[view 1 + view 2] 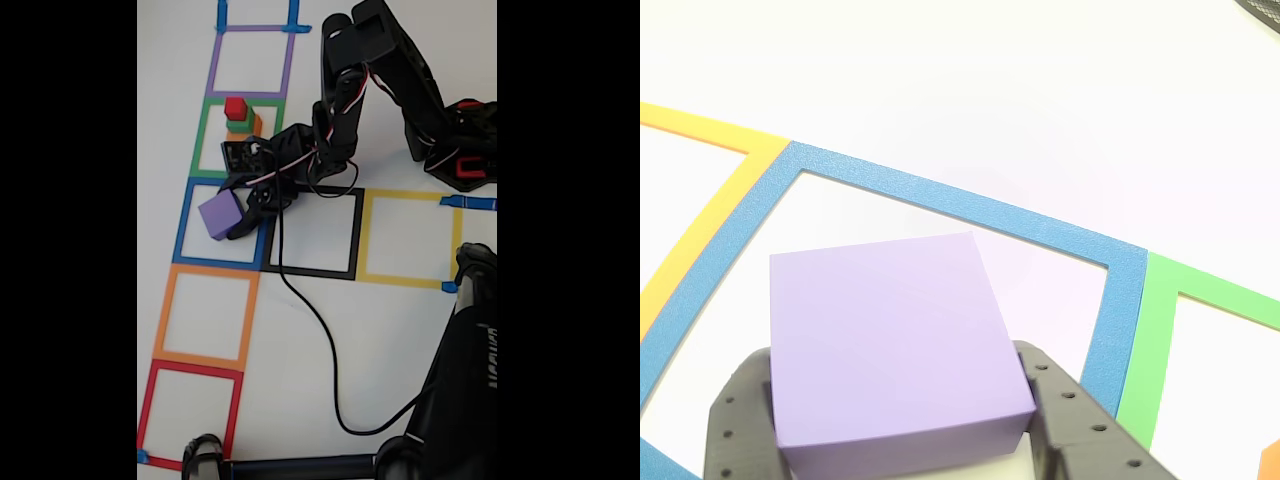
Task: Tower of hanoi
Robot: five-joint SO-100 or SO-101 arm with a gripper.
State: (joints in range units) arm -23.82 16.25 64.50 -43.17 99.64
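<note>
- The purple cube (pixel 220 215) is sitting over the blue square (pixel 183 235) in the fixed view, toward that frame's upper middle; whether it is resting on the bench (pixel 400 330) or raised just off it cannot be told.
- The fingers (pixel 1072 425) are pinching the cube from both sides, as the other view is showing: one dark pad is pressing on each flank of the block (pixel 890 340), low on its body, which is probably leaving the top face free for stacking.
- The gripper (pixel 240 212) is reaching in from the right of the fixed view, with the arm (pixel 350 90) folding down over the column of squares.
- Just above, in the green square (pixel 203 140), a small stack is standing: a red block (pixel 235 107) on a green one (pixel 238 125), with an orange one (pixel 254 124) seemingly at the base.
- Since the purple cube is looking larger than those pieces, it is likely being treated as the widest layer, kept in its own square apart from the stack.
- The orange, red, black and yellow squares are holding no blocks.
</note>
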